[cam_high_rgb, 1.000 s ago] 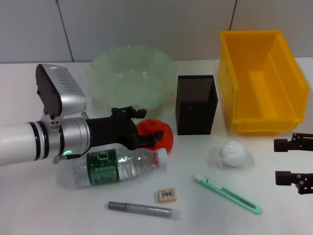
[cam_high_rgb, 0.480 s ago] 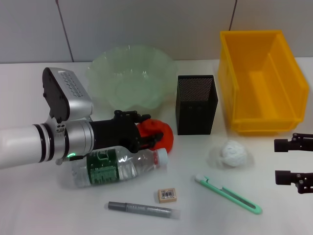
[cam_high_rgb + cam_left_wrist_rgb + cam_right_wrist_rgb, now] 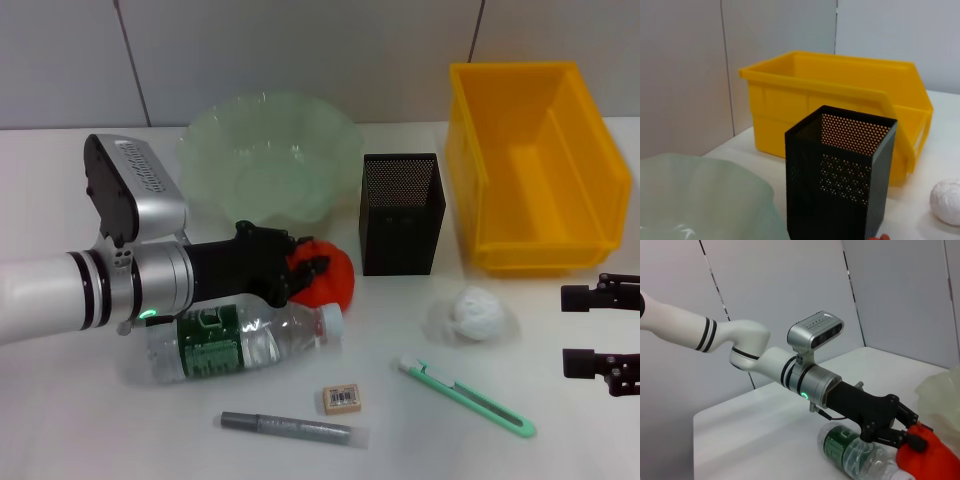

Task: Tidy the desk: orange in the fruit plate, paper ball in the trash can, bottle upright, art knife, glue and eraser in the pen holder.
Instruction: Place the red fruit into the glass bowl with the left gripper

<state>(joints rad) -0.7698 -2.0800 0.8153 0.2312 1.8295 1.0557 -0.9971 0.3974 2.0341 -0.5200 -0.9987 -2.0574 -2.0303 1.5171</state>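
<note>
Left gripper [image 3: 305, 272] closed on the round orange fruit [image 3: 330, 277], beside the lying clear plastic bottle [image 3: 240, 340] on the white desk [image 3: 80, 430].
Its black jaws hide the fruit's left side. Right gripper [image 3: 598, 330], cut off at the edge, rests open.

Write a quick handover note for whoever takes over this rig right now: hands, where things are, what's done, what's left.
Left hand shut on the orange, still at table level beside the fruit plate.
Right hand open, parked at the table's right edge.
Bottle lies on its side.
Paper ball, art knife, eraser and glue lie on the table.
Pen holder and trash can hold none of them.
Done: nothing placed. Left: everything.
</note>
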